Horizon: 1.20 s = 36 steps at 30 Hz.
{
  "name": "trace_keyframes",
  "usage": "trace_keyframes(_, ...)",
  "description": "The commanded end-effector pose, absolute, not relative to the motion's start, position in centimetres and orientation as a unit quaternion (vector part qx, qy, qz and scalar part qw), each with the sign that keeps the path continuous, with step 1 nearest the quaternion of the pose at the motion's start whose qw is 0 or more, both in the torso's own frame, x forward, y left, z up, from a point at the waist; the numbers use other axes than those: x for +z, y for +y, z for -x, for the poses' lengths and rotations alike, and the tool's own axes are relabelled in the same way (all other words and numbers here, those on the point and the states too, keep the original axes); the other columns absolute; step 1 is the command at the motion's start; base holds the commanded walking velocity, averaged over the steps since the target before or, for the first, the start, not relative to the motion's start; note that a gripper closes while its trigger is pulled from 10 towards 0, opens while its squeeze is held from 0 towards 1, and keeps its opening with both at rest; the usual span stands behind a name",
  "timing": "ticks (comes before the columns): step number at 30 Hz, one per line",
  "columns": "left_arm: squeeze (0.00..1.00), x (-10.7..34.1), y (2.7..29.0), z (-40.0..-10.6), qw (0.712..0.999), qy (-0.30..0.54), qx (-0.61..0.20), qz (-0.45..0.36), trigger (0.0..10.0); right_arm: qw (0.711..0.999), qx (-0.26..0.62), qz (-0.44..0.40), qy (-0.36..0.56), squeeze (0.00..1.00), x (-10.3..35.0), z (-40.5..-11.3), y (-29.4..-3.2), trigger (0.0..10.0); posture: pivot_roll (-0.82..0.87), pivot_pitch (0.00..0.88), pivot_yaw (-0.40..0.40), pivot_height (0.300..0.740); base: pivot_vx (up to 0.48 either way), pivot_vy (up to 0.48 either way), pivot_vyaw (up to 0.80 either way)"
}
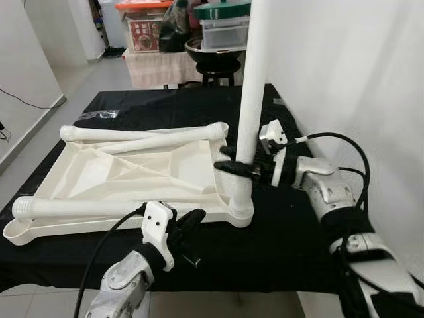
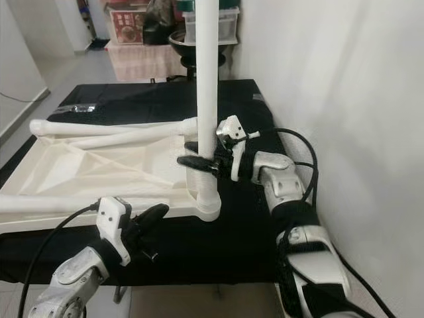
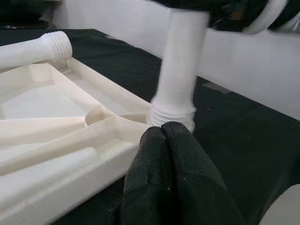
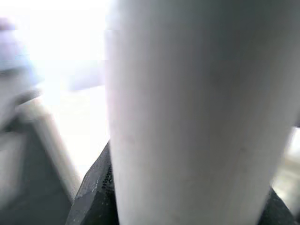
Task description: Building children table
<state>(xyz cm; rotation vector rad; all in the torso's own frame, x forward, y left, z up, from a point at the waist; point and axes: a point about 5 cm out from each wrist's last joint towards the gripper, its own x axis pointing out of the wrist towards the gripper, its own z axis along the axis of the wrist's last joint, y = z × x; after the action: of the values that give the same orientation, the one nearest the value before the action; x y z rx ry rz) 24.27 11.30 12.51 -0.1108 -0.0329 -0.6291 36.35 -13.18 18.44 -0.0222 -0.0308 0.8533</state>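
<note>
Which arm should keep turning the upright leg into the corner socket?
The right. The right gripper is clamped around the upright leg just above the corner socket of the upside-down tabletop. The left gripper sits shut at the tabletop's near edge, holding nothing.

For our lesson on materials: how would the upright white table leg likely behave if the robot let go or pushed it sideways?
The upright leg looks like stiff, hollow plastic, so probably light and rigid. It stands tall in the corner socket of the tabletop, so it may tip if not fully screwed in. Its smooth round surface could slip inside the right tool.
</note>
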Motion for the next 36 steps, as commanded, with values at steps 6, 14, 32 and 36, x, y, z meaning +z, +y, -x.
trace_keyframes(6,0.0,12.7,11.8,-24.3,0.951,-0.017,-0.306,0.049,10.0,0.957,0.286,0.04,0.029,0.0,13.2,-33.0,-9.1,0.0,-0.07,0.0,0.03,0.74,0.0,0.0,0.0)
trace_keyframes(14,0.0,12.8,12.0,-24.7,0.954,-0.022,-0.294,0.05,10.0,0.96,0.274,0.013,0.051,0.0,13.1,-34.6,-9.5,6.5,-0.05,0.0,0.003,0.74,0.0,0.0,0.0)
trace_keyframes(32,0.0,12.7,11.6,-24.6,0.953,-0.02,-0.3,0.05,10.0,0.807,0.588,0.054,0.014,0.0,19.8,-35.5,-12.7,10.0,-0.03,0.0,-0.013,0.74,0.0,0.0,0.0)
trace_keyframes(36,0.0,12.7,11.5,-24.6,0.953,-0.02,-0.299,0.049,10.0,0.796,0.602,0.048,0.027,0.0,19.8,-35.7,-13.1,10.0,-0.02,0.0,-0.017,0.74,0.0,0.0,0.0)
